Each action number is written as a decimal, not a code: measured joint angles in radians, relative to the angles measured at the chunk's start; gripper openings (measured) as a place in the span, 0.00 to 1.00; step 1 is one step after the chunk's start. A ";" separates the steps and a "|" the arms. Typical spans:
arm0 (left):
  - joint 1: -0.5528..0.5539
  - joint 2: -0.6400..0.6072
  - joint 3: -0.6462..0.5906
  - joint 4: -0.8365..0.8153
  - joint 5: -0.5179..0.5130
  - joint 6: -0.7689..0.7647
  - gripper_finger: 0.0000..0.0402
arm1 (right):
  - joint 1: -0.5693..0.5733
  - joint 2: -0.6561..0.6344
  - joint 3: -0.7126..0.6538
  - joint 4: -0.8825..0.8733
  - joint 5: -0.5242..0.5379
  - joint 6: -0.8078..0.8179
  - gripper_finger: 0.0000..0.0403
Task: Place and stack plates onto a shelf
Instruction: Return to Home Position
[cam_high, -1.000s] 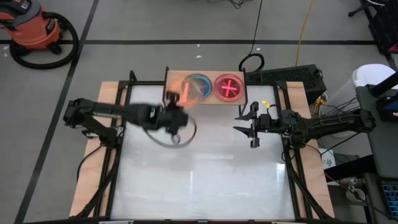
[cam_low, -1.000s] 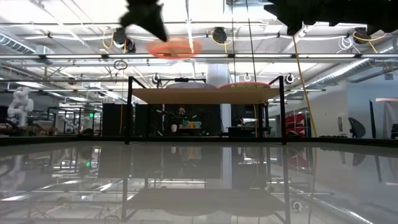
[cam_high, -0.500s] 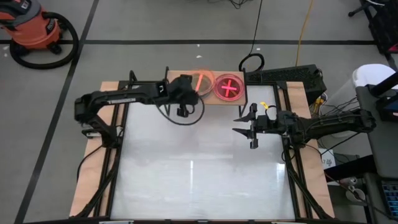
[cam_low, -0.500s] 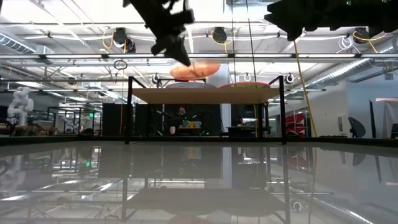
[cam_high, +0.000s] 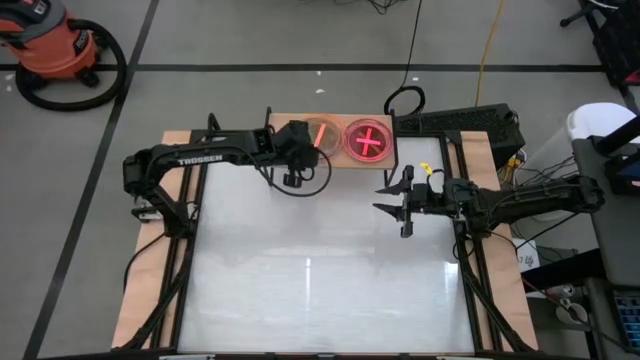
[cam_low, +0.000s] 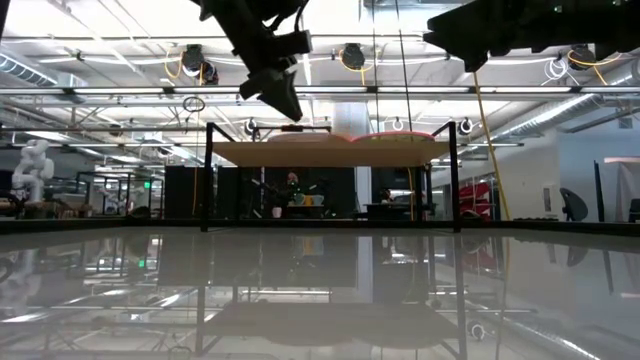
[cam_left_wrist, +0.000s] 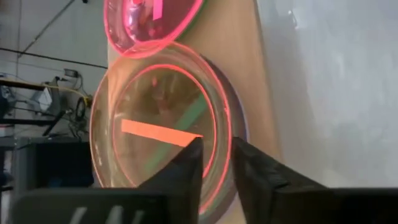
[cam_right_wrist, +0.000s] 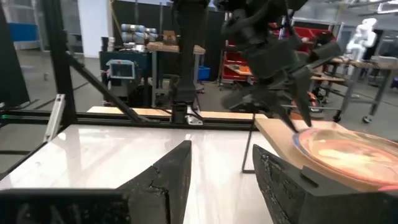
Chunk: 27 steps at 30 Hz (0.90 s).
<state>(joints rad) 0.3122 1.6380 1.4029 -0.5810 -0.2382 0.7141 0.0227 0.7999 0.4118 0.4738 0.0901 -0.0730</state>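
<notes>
Left tool (cam_right_wrist: 291, 117) over orange plate (cam_right_wrist: 348, 152)

High cam sat overhead looking straight down and took in the whole table (cam_high: 300, 290) and both arms. Low cam sat at tabletop level, facing across to the shelf (cam_low: 330, 153) and the room behind. Left wrist cam rode behind the left gripper (cam_left_wrist: 216, 146), very close on the orange plate (cam_left_wrist: 155, 134) just ahead of it. Right wrist cam looked past the right gripper (cam_right_wrist: 221, 152) from just behind it. All four caught the shelf.
</notes>
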 joint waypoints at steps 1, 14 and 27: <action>0.000 -0.001 0.000 -0.011 0.001 -0.005 0.24 | 0.000 0.000 0.000 -0.001 0.017 0.005 0.38; -0.115 -0.161 0.044 -0.031 -0.159 -0.178 0.40 | 0.000 -0.019 -0.001 -0.128 0.040 0.009 0.38; -0.293 -0.660 -0.186 -0.028 -0.158 -0.377 0.03 | 0.033 -0.389 0.038 -0.524 0.010 0.012 0.36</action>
<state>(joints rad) 0.0193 0.9778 1.2169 -0.6088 -0.3963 0.3369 0.0559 0.4105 0.4494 -0.0504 0.1005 -0.0606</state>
